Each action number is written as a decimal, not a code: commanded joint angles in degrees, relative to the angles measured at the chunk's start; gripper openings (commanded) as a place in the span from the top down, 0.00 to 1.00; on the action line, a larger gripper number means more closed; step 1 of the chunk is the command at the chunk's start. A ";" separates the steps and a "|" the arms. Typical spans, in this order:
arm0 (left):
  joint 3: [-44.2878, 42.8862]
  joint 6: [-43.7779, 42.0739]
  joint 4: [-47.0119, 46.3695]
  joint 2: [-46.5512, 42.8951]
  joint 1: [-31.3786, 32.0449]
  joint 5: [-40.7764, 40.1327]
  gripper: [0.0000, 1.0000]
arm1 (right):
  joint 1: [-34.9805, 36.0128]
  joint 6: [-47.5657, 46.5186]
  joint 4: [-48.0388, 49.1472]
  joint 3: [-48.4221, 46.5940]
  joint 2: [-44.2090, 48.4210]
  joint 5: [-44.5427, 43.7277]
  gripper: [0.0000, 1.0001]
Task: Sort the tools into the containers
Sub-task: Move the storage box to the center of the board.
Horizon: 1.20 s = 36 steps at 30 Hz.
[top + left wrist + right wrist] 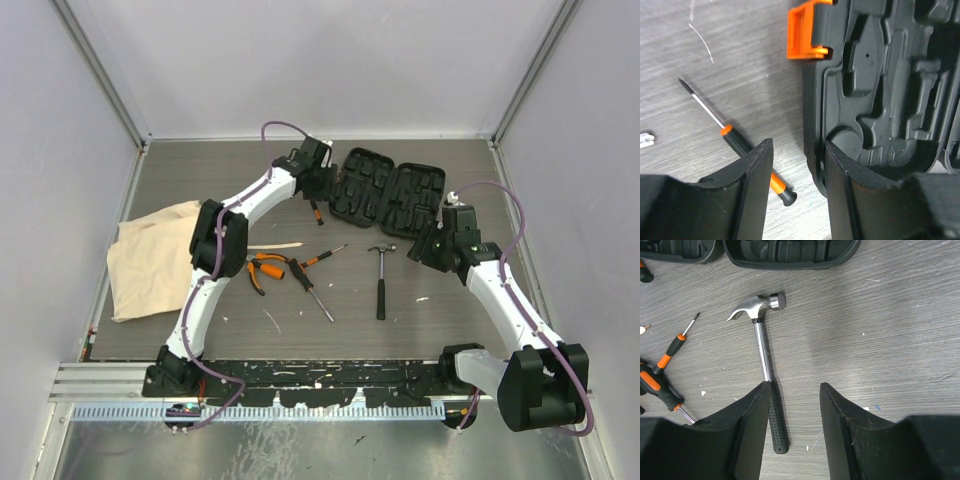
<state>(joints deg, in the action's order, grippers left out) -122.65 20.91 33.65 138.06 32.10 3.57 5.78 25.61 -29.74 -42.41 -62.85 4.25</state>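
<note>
The black tool case (pixel 390 190) lies open at the back, its moulded slots (pixel 880 75) holding nothing I can see. My left gripper (pixel 320 186) (pixel 799 144) straddles the case's left rim, one finger inside and one outside, open with a gap left. A thin orange-tipped driver (pixel 732 136) (pixel 316 212) lies under the outer finger. My right gripper (pixel 427 245) (pixel 795 385) hovers open over bare table, its left finger beside the hammer (pixel 762 347) (pixel 381 275). Orange-and-black pliers (pixel 262 270) and two screwdrivers (pixel 310 285) (pixel 325 257) lie mid-table. The beige bag (pixel 150 258) is at the left.
A thin pale stick (pixel 275 246) lies just behind the pliers. An orange latch (pixel 807 30) stands out from the case's left edge. Grey walls close in the table on three sides. Small white flecks (pixel 422 298) dot the wood.
</note>
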 commanded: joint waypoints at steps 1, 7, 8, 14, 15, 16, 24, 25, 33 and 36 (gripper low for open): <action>4.42 2.11 -2.23 -5.22 1.12 2.02 0.58 | 0.11 -0.64 2.17 0.38 1.18 1.26 0.51; 11.89 4.24 -4.79 -9.17 1.73 1.76 0.71 | 0.13 -0.82 2.46 0.92 1.23 0.99 0.51; 12.89 4.85 -5.05 -9.90 1.74 1.71 0.72 | 0.11 -0.83 2.43 1.00 1.19 0.95 0.51; 19.97 9.15 -7.24 -14.94 3.15 0.34 0.83 | 0.07 -0.92 2.74 1.40 1.05 1.01 0.51; 20.97 10.12 -7.62 -15.74 3.64 0.07 0.84 | 0.10 -0.94 2.82 1.43 0.97 1.02 0.51; 21.79 10.71 -7.89 -16.32 4.16 -0.42 0.86 | 0.13 -0.92 2.88 1.60 1.03 0.95 0.51; 24.72 12.47 -7.96 -17.48 7.62 -2.79 0.92 | 0.12 -1.04 2.79 2.48 1.57 0.85 0.51; 25.12 12.61 -7.95 -17.42 7.78 -2.78 0.92 | 0.12 -1.08 2.69 2.53 1.66 0.78 0.51; 29.31 14.20 -9.07 -20.27 9.26 -3.18 0.82 | 0.15 -1.12 2.27 2.39 2.91 0.28 0.51; 29.00 13.76 -8.90 -22.23 9.39 -4.04 0.68 | 0.12 -1.22 2.23 2.21 3.51 0.27 0.50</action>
<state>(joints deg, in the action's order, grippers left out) -93.38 34.94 26.44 121.56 40.80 0.10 5.78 25.21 -28.75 -39.40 -61.34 4.80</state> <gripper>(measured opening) 0.259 0.496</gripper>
